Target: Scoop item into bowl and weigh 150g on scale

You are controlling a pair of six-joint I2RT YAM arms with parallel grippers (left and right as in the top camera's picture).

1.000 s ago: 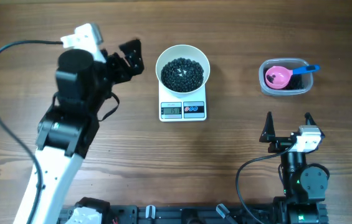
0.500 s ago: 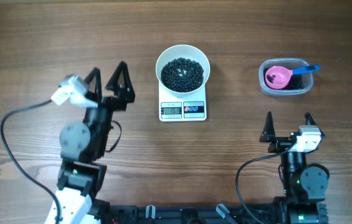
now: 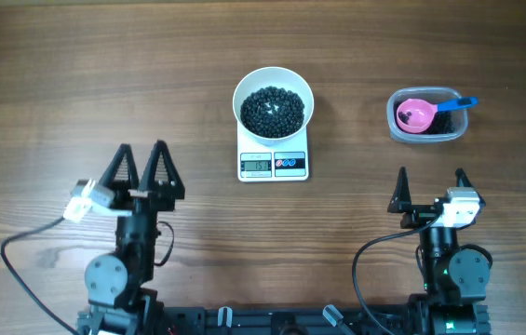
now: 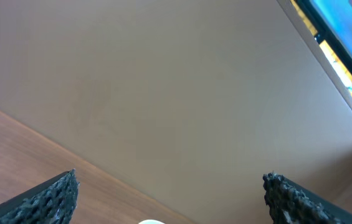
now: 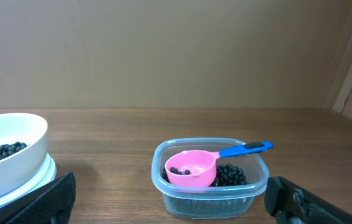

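Both empty, fingers spread wide: left gripper point(image 3: 141, 147), right gripper point(image 3: 431, 173), well apart from the rest. Small round black beads point(image 3: 273, 110) heaped in round white bowl point(image 3: 273, 74) on white rectangular digital scale point(image 3: 273, 158). Pink plastic scoop point(image 3: 414, 114) lies in clear plastic tub point(image 3: 395, 126). Scooping apparently done; display unreadable, weight unconfirmed.

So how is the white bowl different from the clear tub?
The bowl is round and white; the tub is clear with rounded corners. The bowl sits on the scale; the tub sits on the table. The bowl holds only black beads; the tub also has a pink scoop in it. Both hold black beads.
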